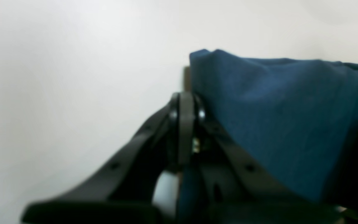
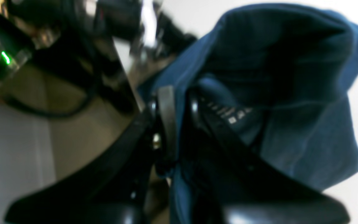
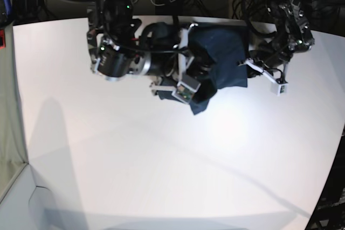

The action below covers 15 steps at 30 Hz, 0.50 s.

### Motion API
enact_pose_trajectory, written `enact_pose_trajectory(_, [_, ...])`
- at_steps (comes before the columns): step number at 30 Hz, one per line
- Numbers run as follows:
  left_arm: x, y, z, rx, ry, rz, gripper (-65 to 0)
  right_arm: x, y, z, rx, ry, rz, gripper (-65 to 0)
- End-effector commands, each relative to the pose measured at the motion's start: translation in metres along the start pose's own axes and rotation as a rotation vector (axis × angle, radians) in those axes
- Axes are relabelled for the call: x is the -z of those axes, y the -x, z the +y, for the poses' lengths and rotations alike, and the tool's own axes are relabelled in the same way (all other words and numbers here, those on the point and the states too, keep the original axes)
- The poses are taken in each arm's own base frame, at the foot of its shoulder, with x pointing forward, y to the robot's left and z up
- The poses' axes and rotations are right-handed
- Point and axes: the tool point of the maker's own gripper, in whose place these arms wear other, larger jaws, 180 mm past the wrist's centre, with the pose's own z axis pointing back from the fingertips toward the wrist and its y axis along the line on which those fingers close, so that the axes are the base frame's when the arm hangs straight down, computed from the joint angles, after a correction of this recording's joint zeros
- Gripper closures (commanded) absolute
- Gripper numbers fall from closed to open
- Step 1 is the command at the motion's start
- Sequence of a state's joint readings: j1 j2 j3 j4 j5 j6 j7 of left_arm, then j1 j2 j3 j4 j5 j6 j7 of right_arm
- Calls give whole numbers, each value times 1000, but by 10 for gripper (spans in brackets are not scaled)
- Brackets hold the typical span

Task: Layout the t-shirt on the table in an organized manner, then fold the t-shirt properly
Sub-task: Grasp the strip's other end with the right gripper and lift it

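The dark navy t-shirt (image 3: 222, 57) hangs bunched between the two arms at the far side of the white tabletop (image 3: 161, 160), well away from the near edge. In the base view it forms a crumpled mass, with one lower tip drooping toward the tabletop near the middle.

The left claw (image 1: 186, 93) is clenched on the t-shirt (image 1: 278, 118): in the left wrist view its two black fingers (image 1: 179, 130) sit pressed together, and a fold of blue cloth comes out from between them and drapes off to the right over the claw's frame. Pale tabletop fills the rest of that view.

The right claw (image 2: 179, 105) is also clenched on the t-shirt (image 2: 306, 130). In the right wrist view, blue cloth runs down through the narrow gap between its fingers (image 2: 166, 118), and the shirt billows up and to the right of them. Small pale printed marks (image 2: 231, 116) show on the cloth just beside the right finger, inside what looks like the collar. That view is blurred, with dark equipment and a green light (image 2: 5, 57) in the background at left.
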<state>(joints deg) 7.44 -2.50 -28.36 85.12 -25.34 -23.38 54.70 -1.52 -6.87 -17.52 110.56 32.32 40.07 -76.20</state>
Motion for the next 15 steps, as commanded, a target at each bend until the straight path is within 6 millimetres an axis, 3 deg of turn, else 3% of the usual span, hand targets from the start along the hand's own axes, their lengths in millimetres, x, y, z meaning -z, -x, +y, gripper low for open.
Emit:
enact_pose_trajectory(1, [-1,11,7,12,-38,57,-2,0,-26,8,-42,-25,-83,0])
enact_pose_trajectory(10, [-2,10,7,15,-38,53,-2,29,-38,52,-246,-95,-36,0])
enact_pose_trajectory(15, [-2,11,7,13,-38,53,-2,52,-33,54,-248,-151,-6,0])
